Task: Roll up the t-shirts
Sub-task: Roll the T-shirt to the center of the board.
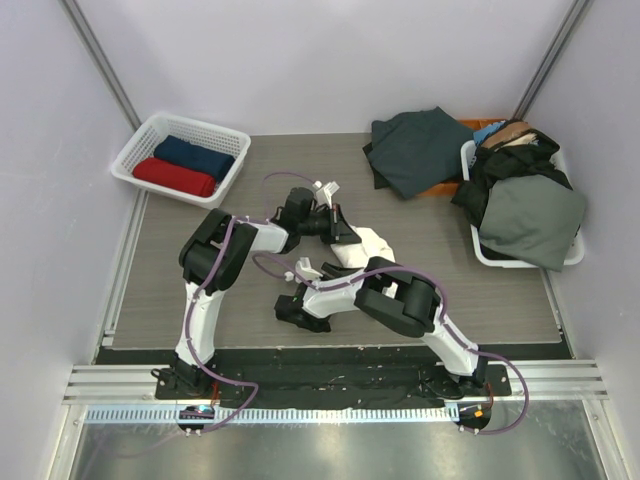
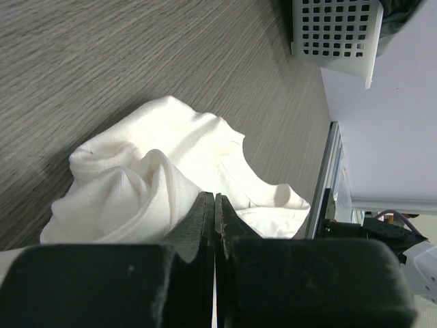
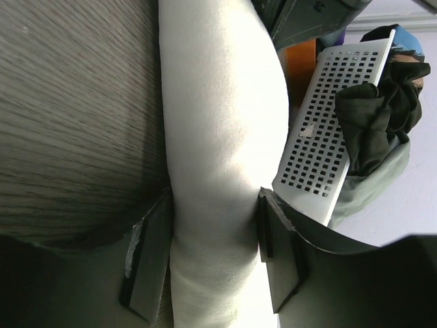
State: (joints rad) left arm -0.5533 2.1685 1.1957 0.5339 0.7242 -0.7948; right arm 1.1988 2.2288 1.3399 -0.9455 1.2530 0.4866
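A cream-white t-shirt (image 1: 372, 245) lies mid-table, partly rolled; no print shows. My right gripper (image 1: 350, 263) straddles the rolled part, and in the right wrist view its pads (image 3: 270, 229) press both sides of the white roll (image 3: 218, 102). My left gripper (image 1: 342, 230) is at the shirt's far-left end. In the left wrist view its jaws (image 2: 215, 198) are pressed together with nothing between them, tips at the crumpled loose end of the shirt (image 2: 157, 157). A red rolled tee (image 1: 173, 177) and a navy rolled tee (image 1: 195, 155) lie in the left basket.
The white lattice basket (image 1: 135, 155) stands at the back left. A second white basket (image 1: 482, 250), heaped with dark garments (image 1: 525, 210), stands at the right, and it shows in the wrist views (image 2: 338, 27) (image 3: 328, 137). A dark green garment (image 1: 420, 150) lies at the back.
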